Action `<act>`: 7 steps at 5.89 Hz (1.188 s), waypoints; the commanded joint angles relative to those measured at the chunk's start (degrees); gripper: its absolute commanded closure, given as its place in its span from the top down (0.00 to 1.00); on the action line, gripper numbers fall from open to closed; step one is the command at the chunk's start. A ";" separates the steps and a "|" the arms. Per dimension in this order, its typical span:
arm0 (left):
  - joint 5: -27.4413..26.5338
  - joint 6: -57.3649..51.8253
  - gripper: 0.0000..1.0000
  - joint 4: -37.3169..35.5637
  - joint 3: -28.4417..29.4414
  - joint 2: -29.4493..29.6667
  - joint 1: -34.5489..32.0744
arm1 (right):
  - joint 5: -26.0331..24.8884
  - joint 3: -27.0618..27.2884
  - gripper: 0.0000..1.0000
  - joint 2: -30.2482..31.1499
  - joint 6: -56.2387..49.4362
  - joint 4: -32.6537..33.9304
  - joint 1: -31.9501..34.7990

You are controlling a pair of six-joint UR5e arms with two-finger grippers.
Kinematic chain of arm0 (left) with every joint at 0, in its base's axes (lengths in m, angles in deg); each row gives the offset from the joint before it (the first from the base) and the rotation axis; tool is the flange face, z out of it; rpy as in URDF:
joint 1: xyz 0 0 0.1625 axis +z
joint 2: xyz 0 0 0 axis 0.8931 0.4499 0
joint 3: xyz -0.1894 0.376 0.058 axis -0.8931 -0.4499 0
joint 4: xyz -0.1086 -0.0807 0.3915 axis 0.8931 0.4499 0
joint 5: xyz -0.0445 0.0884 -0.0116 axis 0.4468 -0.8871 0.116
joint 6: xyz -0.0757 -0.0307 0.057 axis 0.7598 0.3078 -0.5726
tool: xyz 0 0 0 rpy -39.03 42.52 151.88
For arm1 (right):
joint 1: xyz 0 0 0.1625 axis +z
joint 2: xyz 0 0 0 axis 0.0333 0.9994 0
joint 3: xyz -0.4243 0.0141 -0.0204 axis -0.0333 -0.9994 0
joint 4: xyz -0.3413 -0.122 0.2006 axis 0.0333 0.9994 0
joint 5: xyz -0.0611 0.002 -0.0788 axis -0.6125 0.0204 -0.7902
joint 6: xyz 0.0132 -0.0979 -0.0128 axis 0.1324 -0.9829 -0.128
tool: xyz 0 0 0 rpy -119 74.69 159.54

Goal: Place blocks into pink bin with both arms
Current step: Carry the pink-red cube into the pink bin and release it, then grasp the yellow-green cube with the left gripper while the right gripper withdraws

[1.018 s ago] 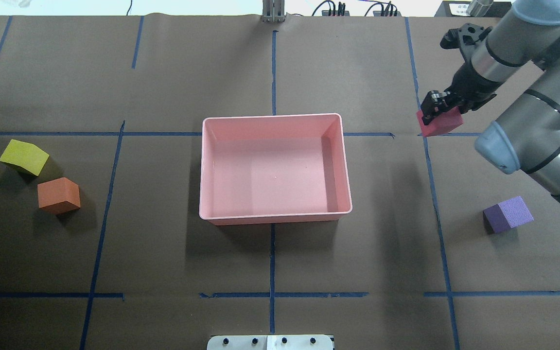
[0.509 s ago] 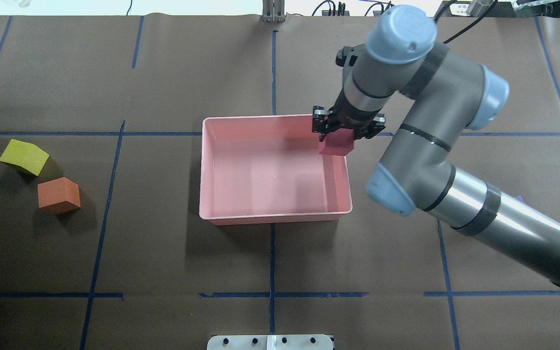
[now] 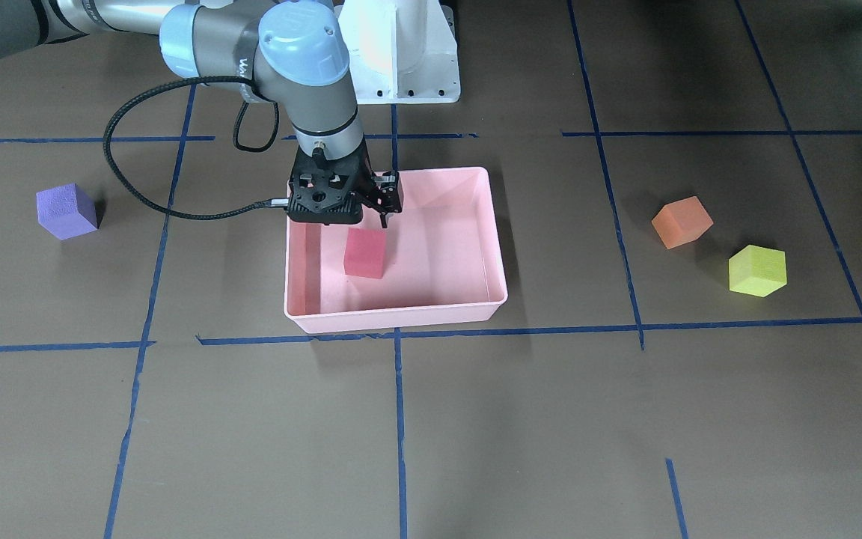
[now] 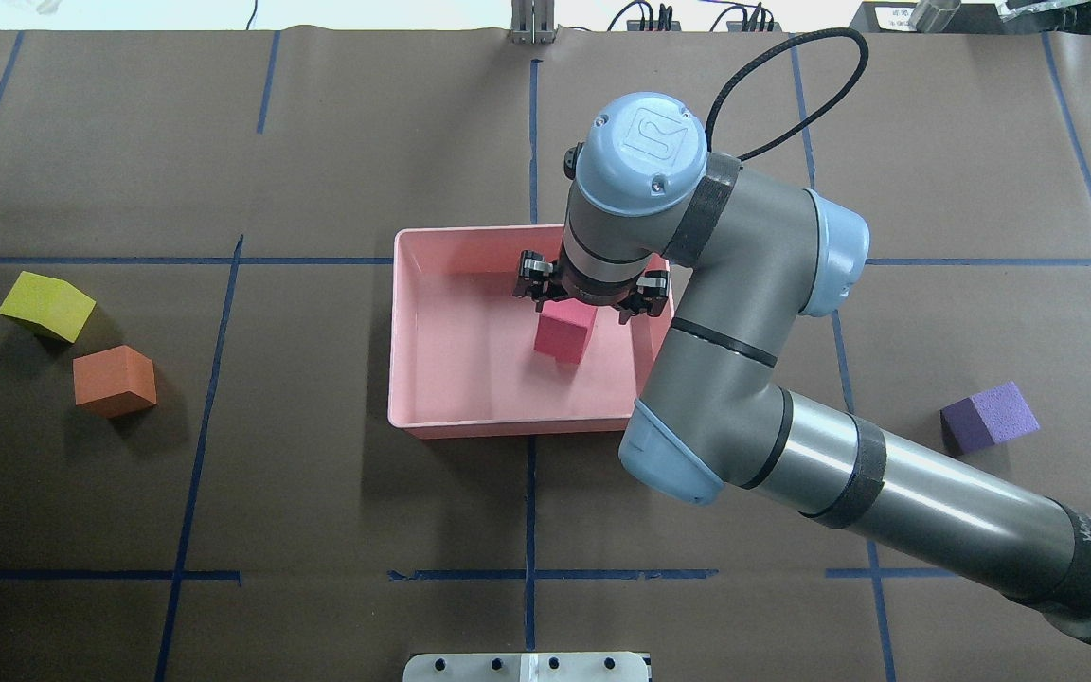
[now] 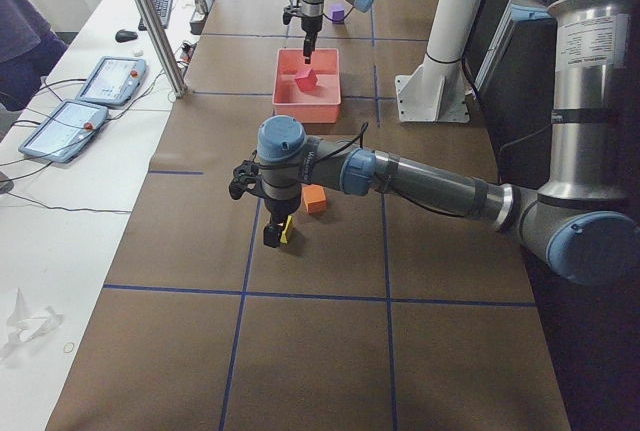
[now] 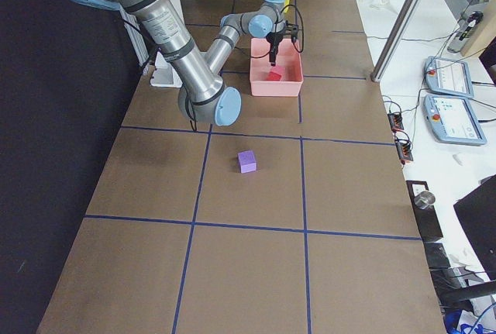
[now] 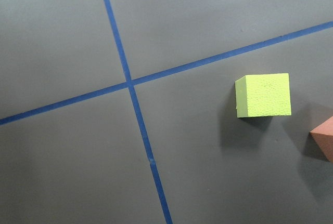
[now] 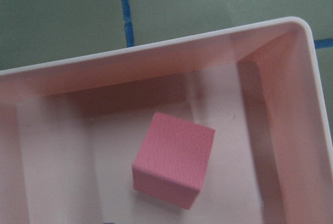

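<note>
My right gripper (image 4: 591, 301) hangs over the pink bin (image 4: 394, 332), jaws spread wider than the red-pink block (image 4: 564, 333), which is falling free toward the bin floor below it (image 3: 365, 253) (image 8: 174, 159). The purple block (image 4: 991, 417) lies on the table right of the bin. The yellow-green block (image 4: 45, 305) and the orange block (image 4: 115, 381) lie at the far left. My left gripper (image 5: 272, 237) shows only in the exterior left view, just above the yellow-green block (image 7: 263, 95); I cannot tell whether it is open or shut.
Brown paper with blue tape lines covers the table. The white pedestal base (image 3: 401, 52) stands behind the bin. A black cable (image 3: 139, 187) loops from the right wrist. Tablets and a metal post (image 5: 150, 21) stand along the far table edge.
My right arm carried the red-pink block from the table's right side over the bin and let it go. The block is now falling toward the bin floor.
</note>
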 commanded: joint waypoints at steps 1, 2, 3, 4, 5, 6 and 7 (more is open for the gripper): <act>-0.05 4.70 1.00 6.21 4.74 3.15 7.99 | 1.90 5.03 1.00 0.20 -10.88 10.67 3.83; -0.05 8.72 1.00 13.04 13.57 7.60 8.19 | 7.84 6.98 1.00 2.64 -18.25 11.78 9.43; -0.13 15.81 1.00 22.51 19.84 9.22 10.89 | 10.51 8.83 1.00 5.71 -25.46 11.79 14.10; -1.96 22.75 1.00 25.56 20.77 9.49 14.92 | 13.67 10.59 1.00 9.22 -30.75 11.79 17.63; -3.81 25.61 1.00 25.68 20.69 9.58 17.57 | 13.78 11.21 1.00 10.56 -32.63 11.70 18.44; -3.91 25.64 1.00 25.59 20.86 9.41 18.46 | 13.87 11.22 1.00 10.66 -32.65 11.70 18.45; -3.91 25.72 1.00 25.59 21.48 9.41 19.34 | 13.79 11.22 1.00 10.83 -32.65 11.70 18.45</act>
